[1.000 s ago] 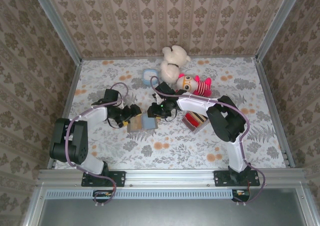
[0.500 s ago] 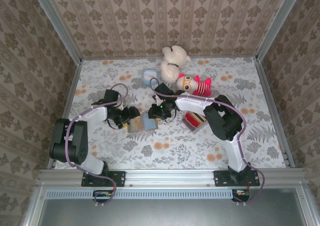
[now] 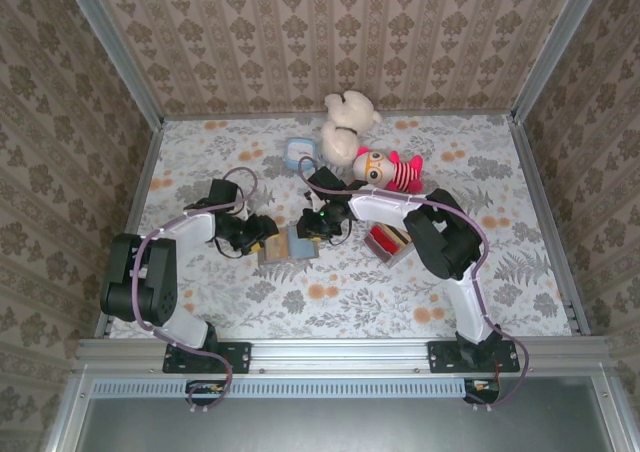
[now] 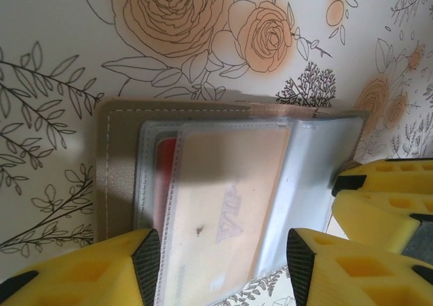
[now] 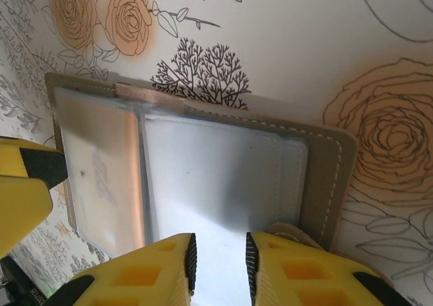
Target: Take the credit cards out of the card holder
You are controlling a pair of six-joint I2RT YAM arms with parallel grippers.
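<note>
Wallet work: card holder (image 3: 288, 244) lies open on the table (image 3: 500, 272), left gripper (image 4: 221, 260) spread astride the sleeved card (image 4: 223, 184), right gripper (image 5: 221, 262) narrowed over the light blue card (image 5: 216, 177), grip impossible to tell — best pin one panel, slide the card straight out

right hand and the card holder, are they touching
Cannot tell. Right wrist view: the right hand straddles the card holder, but pad contact is hidden.
</note>
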